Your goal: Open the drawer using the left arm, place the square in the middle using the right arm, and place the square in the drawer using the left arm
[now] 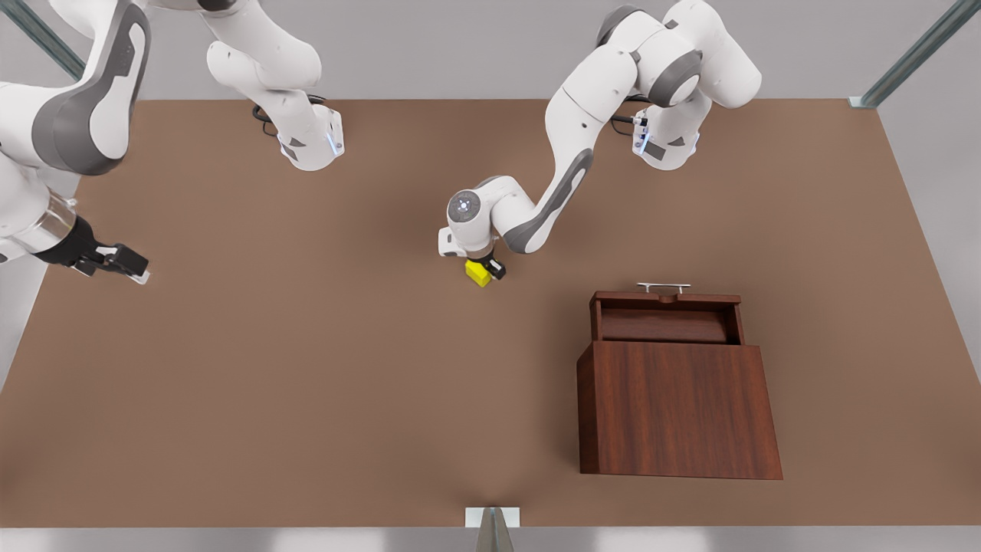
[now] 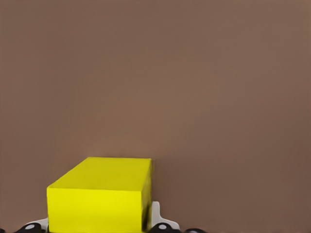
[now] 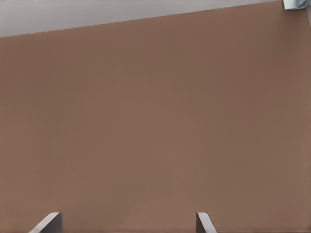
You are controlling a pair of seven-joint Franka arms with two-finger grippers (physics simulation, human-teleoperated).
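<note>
The square (image 1: 478, 273) sits in the middle of the worktop (image 1: 306, 383), and the left gripper (image 1: 486, 270) is down on it. In the left wrist view the yellow block (image 2: 99, 199) lies right between the fingertips (image 2: 156, 216), which stand at its sides, so the jaws look closed on it or very nearly so; whether it is off the surface yet I cannot tell. Towards the front view's right and nearer the camera stands the wooden cabinet (image 1: 678, 410), well apart from the square, with the drawer (image 1: 665, 316) pulled out, its tray bare inside and the silver handle (image 1: 663, 287) facing the arms. The right gripper (image 1: 123, 262) hangs at the front view's left edge, well away from everything, its jaws parted over bare worktop with nothing between them, as the right wrist view shows by its two fingertips (image 3: 48, 222) set wide; that arm waits. Judging from this layout, the drawer is open and the square has been set in the middle, so two steps are done. What remains is the last: carry the square across and put it down in the tray.
</note>
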